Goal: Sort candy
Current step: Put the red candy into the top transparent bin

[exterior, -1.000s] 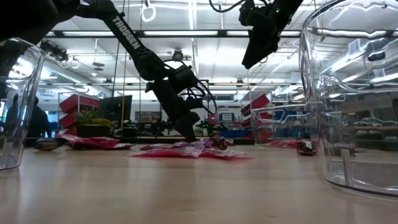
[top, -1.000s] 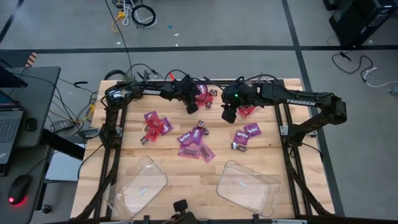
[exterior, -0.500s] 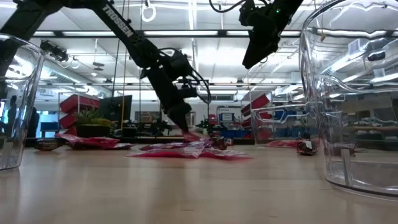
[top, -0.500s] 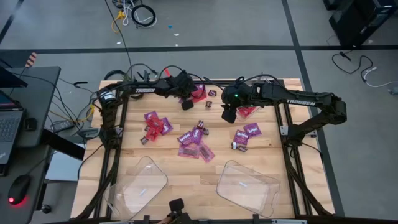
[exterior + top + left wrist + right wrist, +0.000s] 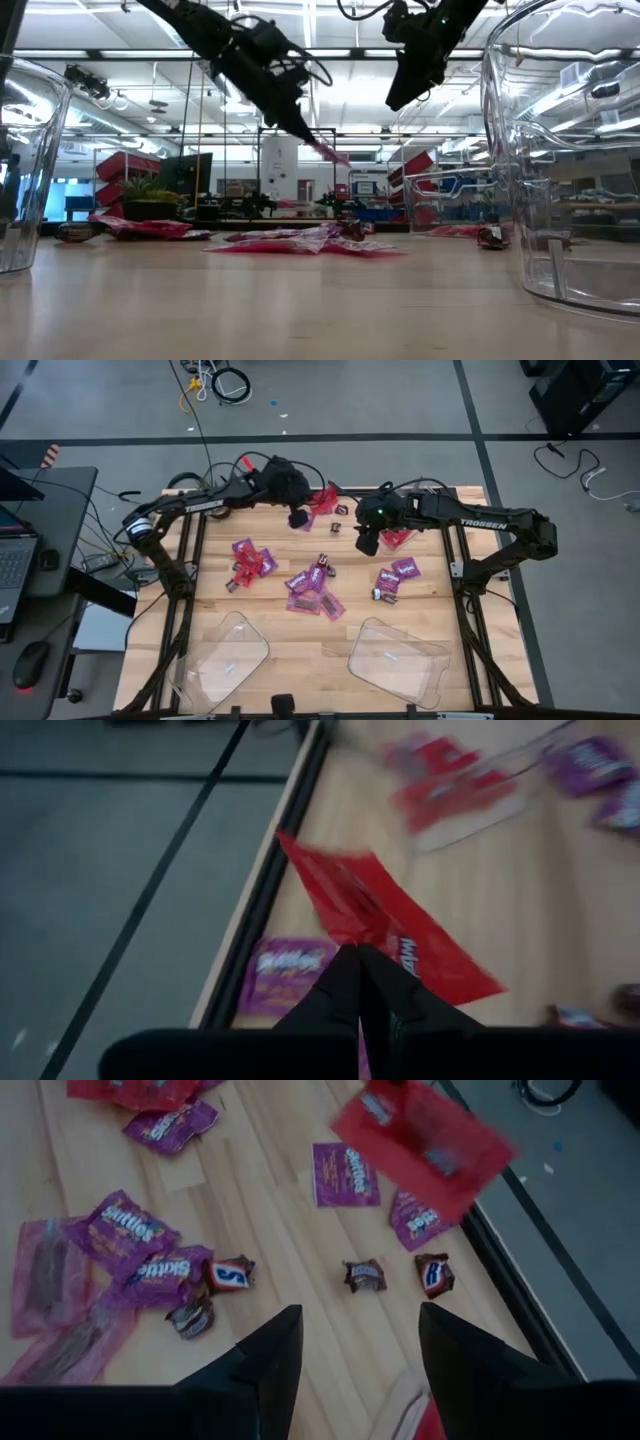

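Pinching one red packet (image 5: 385, 925) by its corner in my closed left gripper (image 5: 360, 975) (right gripper (image 5: 352, 1345) open, empty), I risk it slipping free mid-carry.

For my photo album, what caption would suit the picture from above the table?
Left gripper lifts a red packet while the open right gripper hovers above scattered candy.
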